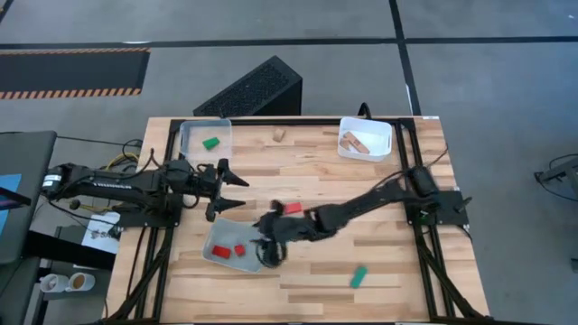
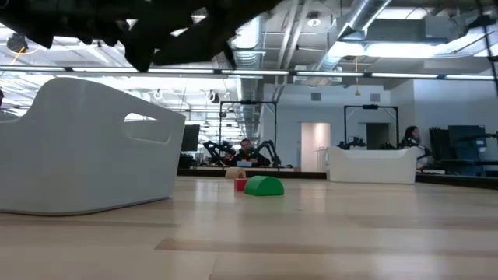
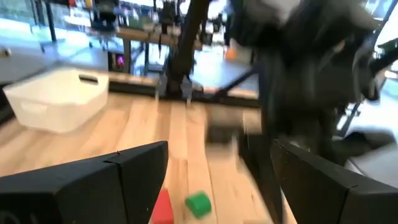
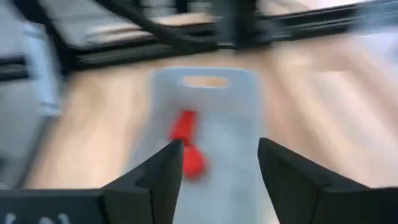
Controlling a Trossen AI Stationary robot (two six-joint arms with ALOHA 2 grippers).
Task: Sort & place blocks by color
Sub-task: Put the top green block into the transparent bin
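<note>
In the high view my right gripper (image 1: 267, 253) hovers open over the near-left tray (image 1: 212, 236), which holds two red blocks (image 1: 230, 250). The right wrist view shows those red blocks (image 4: 188, 143) lying on the tray floor (image 4: 242, 106) beyond my empty fingers (image 4: 221, 149). My left gripper (image 1: 240, 193) is open and empty, held above the table just past that tray. Loose on the table lie a red block (image 1: 292, 208), a green block (image 1: 358, 275) and a plain wood block (image 1: 280, 134). The left wrist view shows a red block (image 3: 163, 208) and a green block (image 3: 198, 203).
A far-left tray (image 1: 191, 131) holds a green block (image 1: 210, 143). A white far-right tray (image 1: 384, 135) holds plain wood pieces (image 1: 355, 142). The right arm (image 1: 361, 206) reaches slantwise across the table's middle. In the low view a big tray (image 2: 85, 148) stands left of the green block (image 2: 264, 187).
</note>
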